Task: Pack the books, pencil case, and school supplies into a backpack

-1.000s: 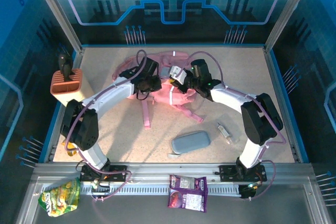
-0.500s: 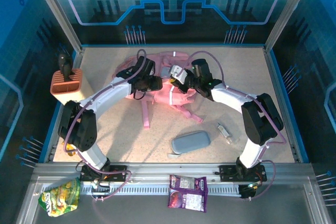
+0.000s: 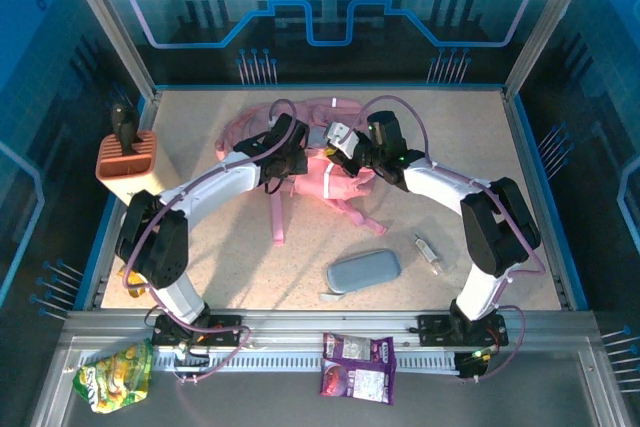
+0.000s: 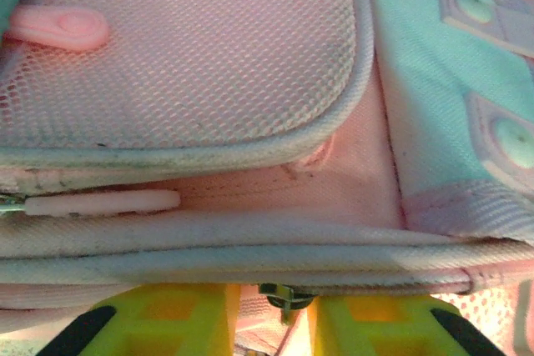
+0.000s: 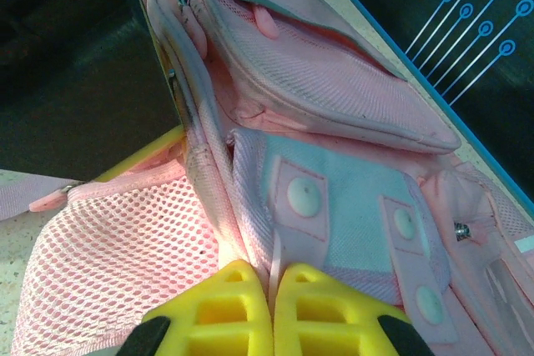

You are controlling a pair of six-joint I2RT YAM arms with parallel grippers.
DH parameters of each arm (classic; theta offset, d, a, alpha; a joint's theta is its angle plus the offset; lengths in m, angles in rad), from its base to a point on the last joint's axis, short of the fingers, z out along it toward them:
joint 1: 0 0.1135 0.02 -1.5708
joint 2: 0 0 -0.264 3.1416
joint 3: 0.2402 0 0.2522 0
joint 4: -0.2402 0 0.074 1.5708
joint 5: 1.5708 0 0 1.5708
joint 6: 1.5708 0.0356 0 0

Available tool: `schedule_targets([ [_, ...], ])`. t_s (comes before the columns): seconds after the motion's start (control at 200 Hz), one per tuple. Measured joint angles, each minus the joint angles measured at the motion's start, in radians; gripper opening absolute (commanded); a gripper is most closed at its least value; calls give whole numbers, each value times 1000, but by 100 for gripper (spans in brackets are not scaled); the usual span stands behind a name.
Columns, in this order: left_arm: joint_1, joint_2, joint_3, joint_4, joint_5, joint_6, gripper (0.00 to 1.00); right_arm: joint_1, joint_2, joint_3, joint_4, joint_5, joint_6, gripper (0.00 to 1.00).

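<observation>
Reaching in from the left, the left arm curved in a long arc across the table (image 3: 230, 257), with the left gripper (image 4: 267, 293) nosed right up against the backpack (image 3: 335, 187). Its yellow fingers (image 4: 167, 318) sat a bit apart with pink fabric and a tiny metal zip piece in the gap, and honestly I couldn't tell if they pinched anything. Up close the bag was all soft stuff: open mesh, woven canvas, piped seams, rubbery zip pulls, a mint panel with round snaps. The right arm mirrored it from the other side, right gripper (image 5: 271, 281) clamped tight on a thin pink strip of the backpack. Nearer the bases, the rounded grey-blue pencil case (image 3: 364, 271) lay flat, with the slim clear tube (image 3: 427, 250) just to its right. Both were well apart from the bag, with bare tabletop around them. The bag itself sat mid-table toward the far edge.
</observation>
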Motion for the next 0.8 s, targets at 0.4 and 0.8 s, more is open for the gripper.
schedule_targets([
  [0.4, -3, 3, 0, 19, -5, 20, 3, 0, 0, 2, -4, 1, 0, 0],
  [0.8, 74, -59, -23, 0, 168, 58, 0, -4, 0, 13, -32, 3, -44, 0],
])
